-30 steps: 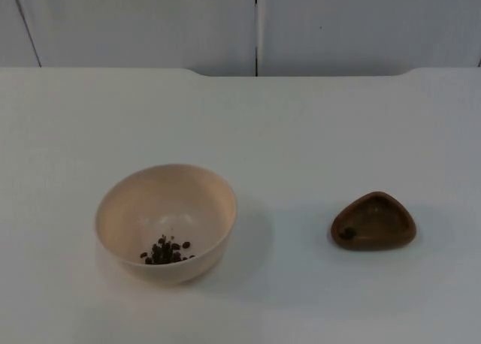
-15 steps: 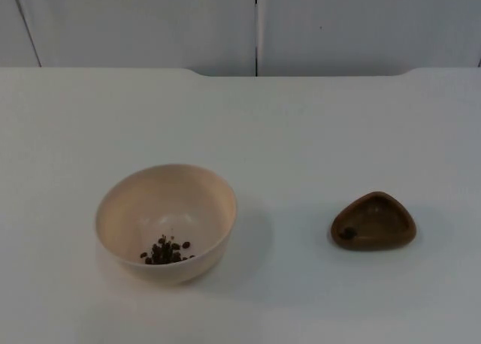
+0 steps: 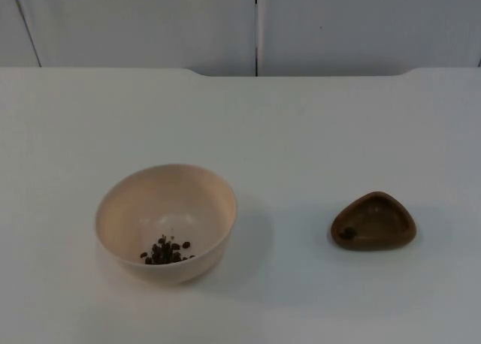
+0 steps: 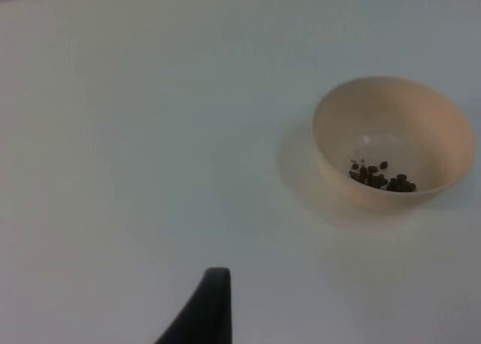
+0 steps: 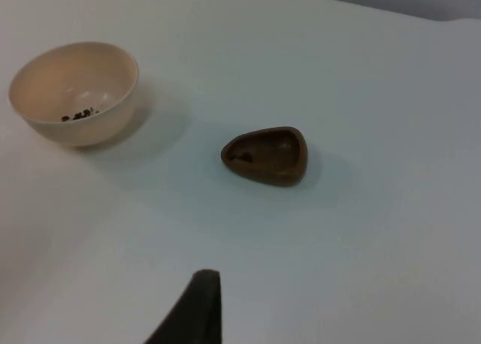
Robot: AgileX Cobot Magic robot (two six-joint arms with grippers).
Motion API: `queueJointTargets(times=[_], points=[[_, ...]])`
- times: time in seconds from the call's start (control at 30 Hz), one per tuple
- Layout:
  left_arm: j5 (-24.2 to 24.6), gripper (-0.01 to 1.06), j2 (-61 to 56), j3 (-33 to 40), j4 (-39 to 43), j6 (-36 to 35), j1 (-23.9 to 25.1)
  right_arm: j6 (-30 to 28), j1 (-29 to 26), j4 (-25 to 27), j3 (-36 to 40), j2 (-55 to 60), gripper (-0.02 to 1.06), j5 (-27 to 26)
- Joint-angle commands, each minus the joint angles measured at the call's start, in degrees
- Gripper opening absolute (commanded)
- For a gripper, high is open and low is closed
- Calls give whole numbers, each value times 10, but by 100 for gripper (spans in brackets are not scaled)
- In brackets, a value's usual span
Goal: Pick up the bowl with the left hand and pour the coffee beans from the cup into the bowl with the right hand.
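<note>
The round cream bowl point(image 3: 165, 222) sits in the lower left of the top view, upright on the white worktop point(image 3: 301, 126), with a small heap of dark coffee beans point(image 3: 165, 251) lying against its near inner wall. Well apart from it, in the lower right, rests the cup point(image 3: 373, 221), a low brown vessel with a rounded three-cornered outline that looks like wood; only a dark speck or two point(image 3: 348, 233) is left inside it. Over the last second nothing has shifted: bowl, beans and cup lie exactly as they did. That stillness, with the beans in the bowl and both vessels set down, suggests the pour is done and the task is at or near its end. The bowl's wall is smooth and matte and looks like plastic or glazed ceramic; the beans are small, irregular and loose. The left claw point(image 4: 207, 306) waits above the worktop, looking toward the bowl, and the right claw point(image 5: 195, 306) waits likewise, facing cup and bowl; whether either is spread or pressed together I cannot tell. The grey partition wall point(image 3: 150, 21) closes the far edge.
</note>
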Motion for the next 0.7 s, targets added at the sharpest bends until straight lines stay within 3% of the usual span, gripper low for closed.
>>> queueJointTargets(times=[0.0, 0.43, 0.67], points=[[-4, 105, -3, 2, 2, -3, 2, 0, -2, -2, 1, -2, 105, -7], [-4, 105, -3, 2, 2, -3, 2, 0, -13, -2, 1, -2, 105, -7], [-4, 105, -31, 2, 2, -3, 2, 0, -98, 0, 1, -2, 105, -7]])
